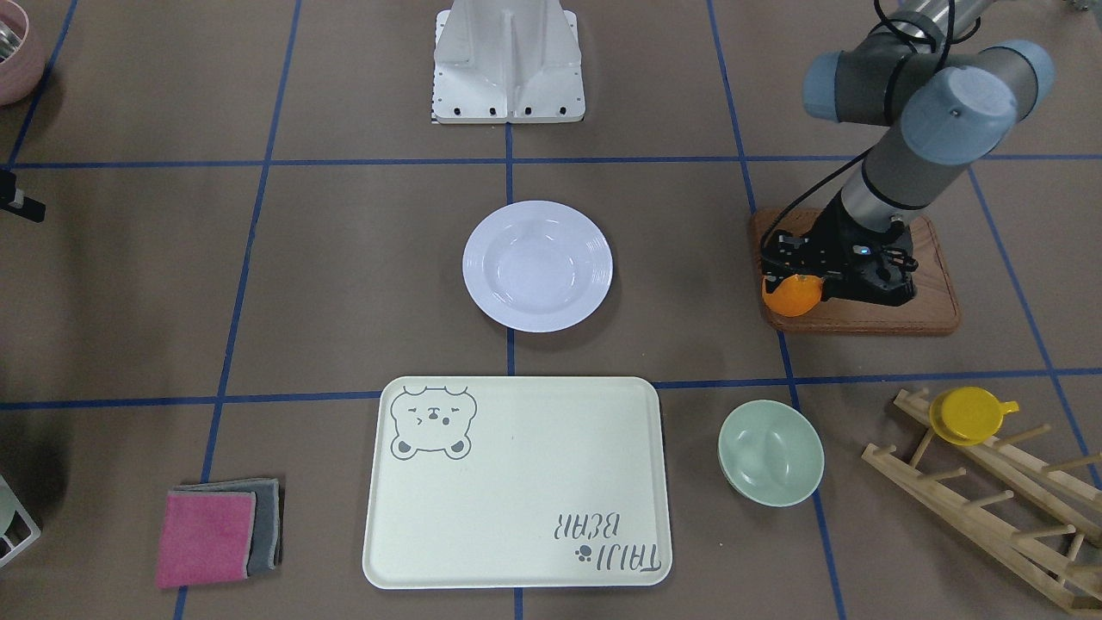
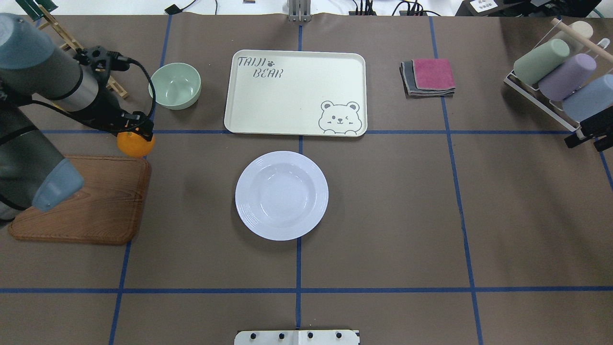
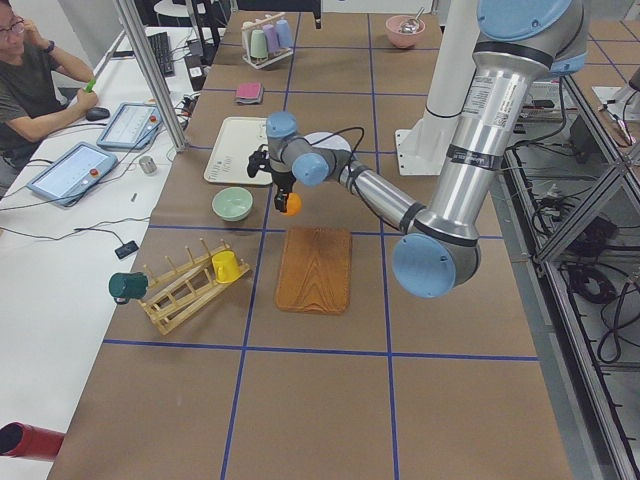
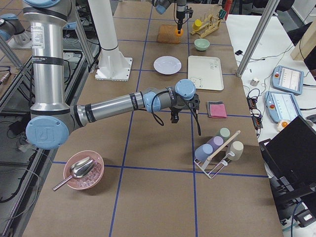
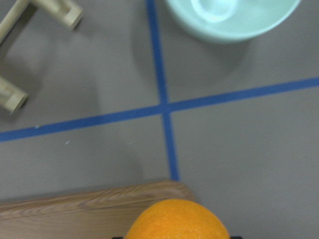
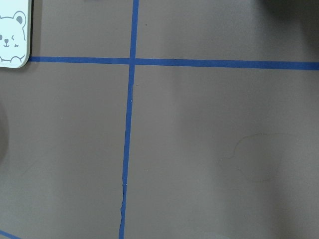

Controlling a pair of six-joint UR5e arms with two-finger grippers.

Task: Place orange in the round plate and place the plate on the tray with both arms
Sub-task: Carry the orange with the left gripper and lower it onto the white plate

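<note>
The left hand is closed on the small round bright-orange orange. Its two black fingers press the fruit from both sides, so the smooth ball cannot roll away. The orange hangs over a corner of the brown wooden board, on the left part of the matte brown worktop. It seems to be lifted a little, probably to pass clear of the board.

The glossy white round plate lies empty in the middle of the worktop, well apart from the orange. Its sunken centre should stop a round fruit from rolling out, and its wide ridged rim gives each hand a place to take hold. The large cream rectangular tray, with a grey bear drawing, lies flat between the plate and the worktop edge far from the robot.

The right hand hovers over the right part of the worktop. It is open.
</note>
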